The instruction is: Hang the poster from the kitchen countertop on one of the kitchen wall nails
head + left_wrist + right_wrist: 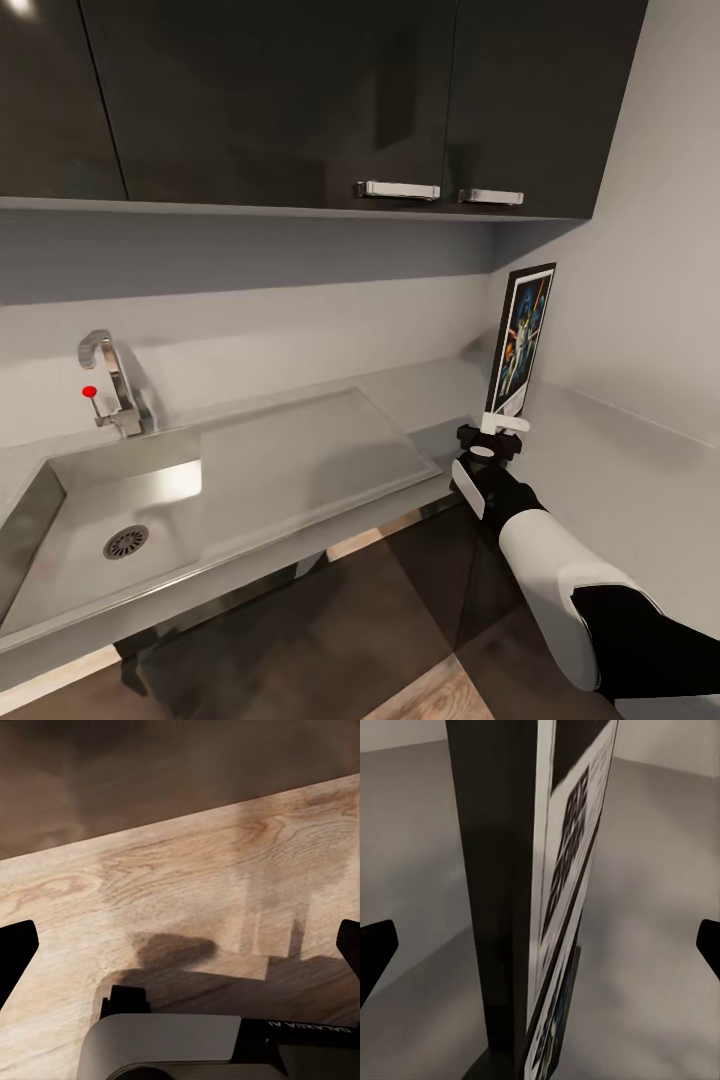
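Right arm outstretched, right tool [492, 437] spread wide, straddling upright poster's [522, 340] base

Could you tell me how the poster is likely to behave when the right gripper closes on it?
The poster looks rigid, likely holding its shape. Standing upright on a narrow bottom edge on the kitchen countertop, it may tip if nudged. The right gripper sits at its base, so it might swing.

Brushed grey metal countertop [300, 450], chrome tap [110, 385], glossy black cabinets [300, 100], pale grained wood floor [180, 892].
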Controlling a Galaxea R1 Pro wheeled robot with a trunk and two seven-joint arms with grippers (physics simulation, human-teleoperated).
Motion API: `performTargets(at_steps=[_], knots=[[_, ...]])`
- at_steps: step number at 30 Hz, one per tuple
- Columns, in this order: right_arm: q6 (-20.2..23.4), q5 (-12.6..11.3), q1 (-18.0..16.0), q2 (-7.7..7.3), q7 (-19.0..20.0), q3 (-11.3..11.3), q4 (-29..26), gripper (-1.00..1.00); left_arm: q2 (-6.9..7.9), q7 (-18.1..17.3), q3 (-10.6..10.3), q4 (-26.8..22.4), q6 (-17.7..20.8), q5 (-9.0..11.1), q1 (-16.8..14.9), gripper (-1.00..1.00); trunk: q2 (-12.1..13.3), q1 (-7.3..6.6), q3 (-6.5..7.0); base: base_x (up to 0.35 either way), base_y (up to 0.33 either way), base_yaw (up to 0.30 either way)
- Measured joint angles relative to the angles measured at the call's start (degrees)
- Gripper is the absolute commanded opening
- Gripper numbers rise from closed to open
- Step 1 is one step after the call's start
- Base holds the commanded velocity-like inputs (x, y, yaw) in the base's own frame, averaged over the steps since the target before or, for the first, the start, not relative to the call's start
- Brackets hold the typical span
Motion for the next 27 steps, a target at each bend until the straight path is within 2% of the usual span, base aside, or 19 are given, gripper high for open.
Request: performTargets(at_steps=[12,13,27], knots=[[0.0,0.0,0.0,0.0,0.0,0.0,0.0,1.0,0.0,0.0,0.0,0.02,-0.01,0.0,0.0,1.0,0.0,0.0,0.0,0.001,0.0,0.0],[0.0,0.0,0.0,0.0,0.0,0.0,0.0,-1.0,0.0,0.0,0.0,0.02,-0.01,0.0,0.0,1.0,0.0,0.0,0.0,0.0,0.0,0.0],[0.03,0.05,0.0,0.0,0.03,-0.05,-0.05,-1.0,0.0,0.04,0.0,-0.01,-0.01,0.0,0.0,1.0,0.0,0.0,0.0,0.0,0.0,0.0]])
